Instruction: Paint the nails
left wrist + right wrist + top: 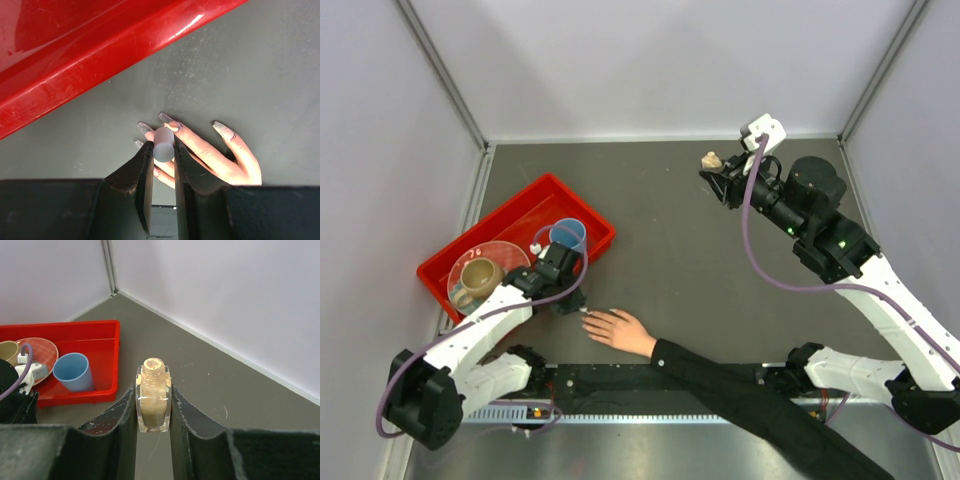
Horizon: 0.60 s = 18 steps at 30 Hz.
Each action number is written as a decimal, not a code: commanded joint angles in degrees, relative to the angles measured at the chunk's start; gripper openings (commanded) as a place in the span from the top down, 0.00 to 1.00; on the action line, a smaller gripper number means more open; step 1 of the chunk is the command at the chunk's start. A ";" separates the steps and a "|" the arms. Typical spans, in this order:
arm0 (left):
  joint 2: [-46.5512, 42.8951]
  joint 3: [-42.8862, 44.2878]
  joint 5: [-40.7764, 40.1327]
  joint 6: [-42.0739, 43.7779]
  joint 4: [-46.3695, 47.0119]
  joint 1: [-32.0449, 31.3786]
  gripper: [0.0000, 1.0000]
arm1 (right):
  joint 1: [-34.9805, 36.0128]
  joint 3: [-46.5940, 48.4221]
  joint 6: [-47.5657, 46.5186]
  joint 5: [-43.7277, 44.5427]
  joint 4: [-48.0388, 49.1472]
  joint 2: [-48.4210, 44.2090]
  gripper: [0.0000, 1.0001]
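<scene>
A flesh-toned hand (620, 331) with a black sleeve (740, 388) lies flat on the table, fingers spread to the left. Its long pale nails (145, 128) show in the left wrist view. My left gripper (580, 310) is shut on a grey cylindrical brush handle (163, 145), held right over the fingertips (163, 150); the brush tip is hidden. My right gripper (712, 168) is shut on an open, tan-filled polish bottle (153, 395), held upright above the far right of the table. The bottle (712, 159) has no cap on it.
A red bin (582, 206) stands at the left, just beyond the hand, holding a blue cup (568, 235), a clear pink plate (500, 252) and a tan mug (480, 279). Its wall (100, 60) is close above my left fingers. Grey walls enclose the table.
</scene>
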 commanded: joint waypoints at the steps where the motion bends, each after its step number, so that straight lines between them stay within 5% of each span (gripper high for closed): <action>1: 0.21 -0.28 -0.72 0.67 2.02 0.61 1.00 | -0.31 3.11 0.50 -0.02 3.01 0.02 1.00; 18: 1.08 0.24 -0.55 1.46 2.81 1.84 1.00 | -0.40 3.29 0.50 -0.10 3.36 0.55 1.00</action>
